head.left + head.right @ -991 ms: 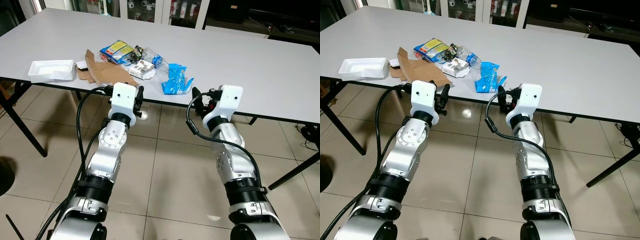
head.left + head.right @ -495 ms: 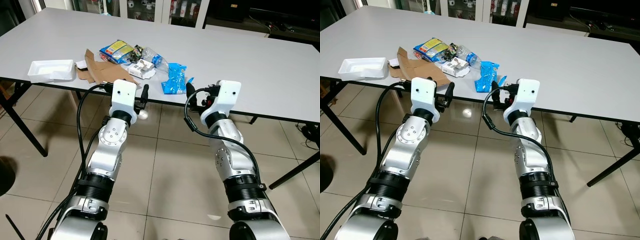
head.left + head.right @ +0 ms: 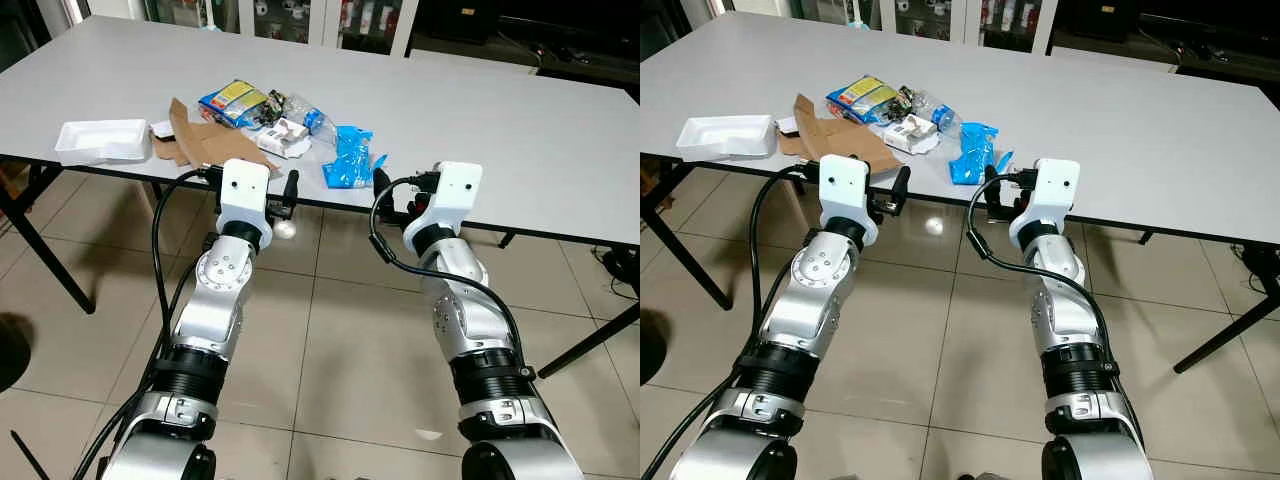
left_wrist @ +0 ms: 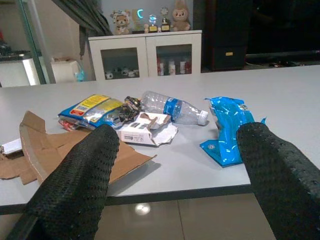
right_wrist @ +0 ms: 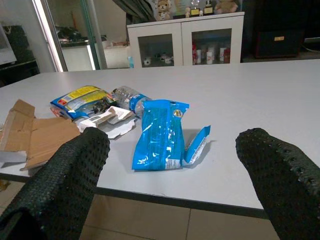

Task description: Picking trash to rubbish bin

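I hold both end effectors, left end effector (image 4: pixel 175 175) and right end effector (image 5: pixel 172 180), fingers apart, at the bench (image 3: pixel 520 130) edge, the right one lined up to reach the blue wrapper (image 5: pixel 162 134).

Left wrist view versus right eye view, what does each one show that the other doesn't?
Left wrist alone: a white cabinet with figurines on top behind the table. Right eye alone: the white foam tray, both silver arms and the tiled floor. Both: the blue wrapper, plastic bottle, snack bag, cardboard and grey table.
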You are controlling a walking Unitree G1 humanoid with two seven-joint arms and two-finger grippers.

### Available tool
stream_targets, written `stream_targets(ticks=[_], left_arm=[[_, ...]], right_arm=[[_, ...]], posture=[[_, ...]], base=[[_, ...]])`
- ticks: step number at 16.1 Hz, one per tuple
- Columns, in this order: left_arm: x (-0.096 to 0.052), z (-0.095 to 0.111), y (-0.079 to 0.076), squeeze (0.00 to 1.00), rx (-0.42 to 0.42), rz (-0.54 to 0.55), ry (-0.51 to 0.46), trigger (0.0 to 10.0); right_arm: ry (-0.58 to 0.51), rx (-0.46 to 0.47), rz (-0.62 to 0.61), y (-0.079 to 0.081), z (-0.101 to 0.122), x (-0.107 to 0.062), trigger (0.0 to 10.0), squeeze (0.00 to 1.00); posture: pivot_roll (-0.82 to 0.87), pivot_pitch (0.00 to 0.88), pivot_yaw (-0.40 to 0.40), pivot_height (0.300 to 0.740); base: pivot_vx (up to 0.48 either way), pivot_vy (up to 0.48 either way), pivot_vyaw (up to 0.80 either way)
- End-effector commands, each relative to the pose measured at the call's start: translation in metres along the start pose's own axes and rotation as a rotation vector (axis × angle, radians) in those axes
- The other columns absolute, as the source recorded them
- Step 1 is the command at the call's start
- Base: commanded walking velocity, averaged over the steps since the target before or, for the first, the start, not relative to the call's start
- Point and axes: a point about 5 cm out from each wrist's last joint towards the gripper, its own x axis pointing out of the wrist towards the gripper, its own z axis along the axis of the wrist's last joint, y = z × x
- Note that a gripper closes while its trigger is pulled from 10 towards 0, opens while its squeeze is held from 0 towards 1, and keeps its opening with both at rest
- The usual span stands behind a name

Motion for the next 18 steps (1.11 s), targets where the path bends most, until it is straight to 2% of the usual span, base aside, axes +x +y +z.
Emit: stream_targets(ticks=[1,18], left_arm=[[0.0011,0.0057,-0.0033,0.0,-0.001,-0.017,-0.017,10.0],[0.0,0.0056,-0.0031,0.0,0.018,-0.02,-0.01,10.0]], right_arm=[[-0.006,-0.004,-0.012,-0.0029,0.005,0.0021,10.0,0.0],[0.013,-0.006,0.002,0.0016,0.0037,0.003,10.0,0.0]], posture=[[-0.05,0.054,-0.094,0.74],[-0.05,0.054,-0.095,0.74]], base=[[0.379,0.0,0.0],[0.399,0.0,0.0]])
